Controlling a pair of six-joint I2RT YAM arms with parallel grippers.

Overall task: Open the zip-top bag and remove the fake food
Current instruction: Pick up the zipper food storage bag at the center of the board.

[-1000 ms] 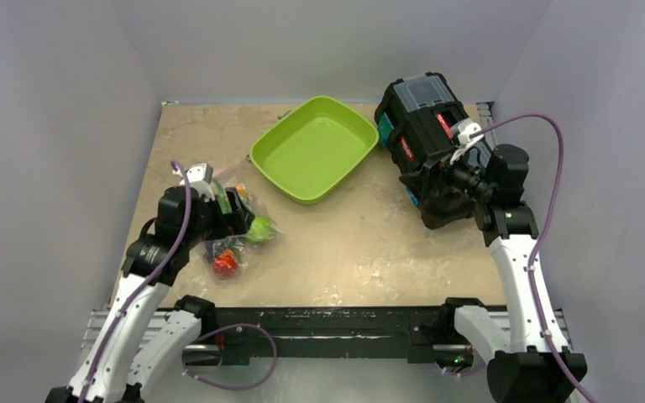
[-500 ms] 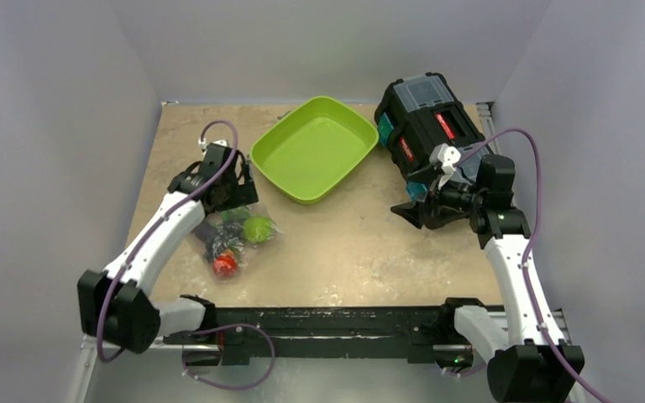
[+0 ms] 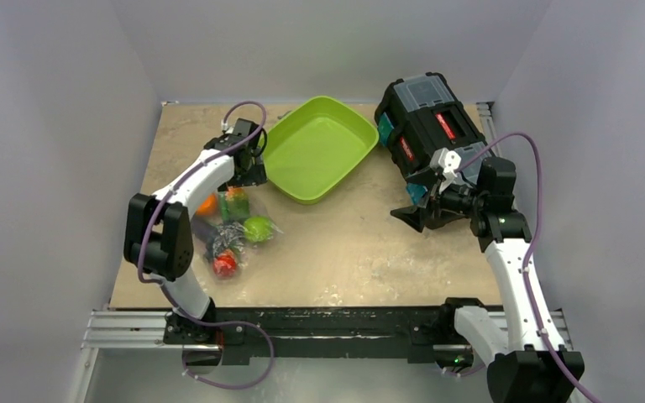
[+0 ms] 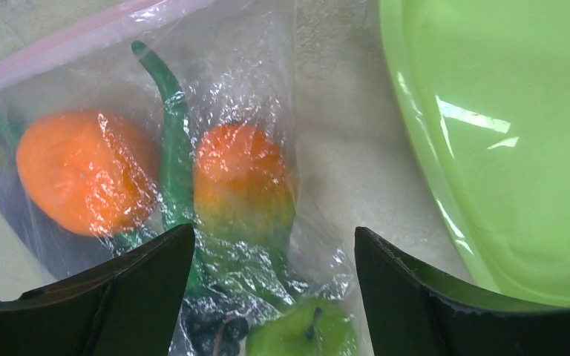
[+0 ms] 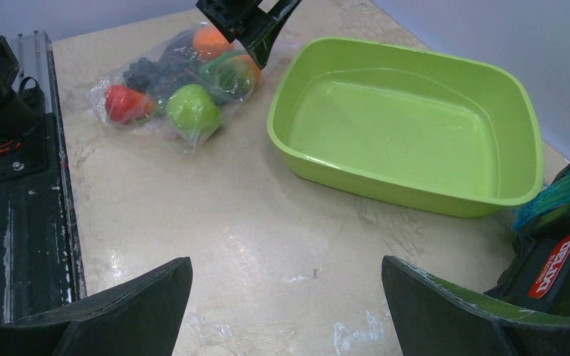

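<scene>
Beige tabletop point(image 3: 344, 243). On it zip-top bag point(image 3: 233, 231), looks shut, fake food point(image 4: 85, 178) inside. left hand point(image 4: 271, 237) spread above bag, likely to grab it. right hand point(image 5: 286, 263) spread, empty.

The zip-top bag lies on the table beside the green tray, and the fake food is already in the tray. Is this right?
No. The fake food is inside the zip-top bag; the green tray holds nothing. The bag does lie on the table beside it, as the right wrist view shows.

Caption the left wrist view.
Left gripper, jaws apart, above the zip-top bag of fake food beside the green tray.
</scene>
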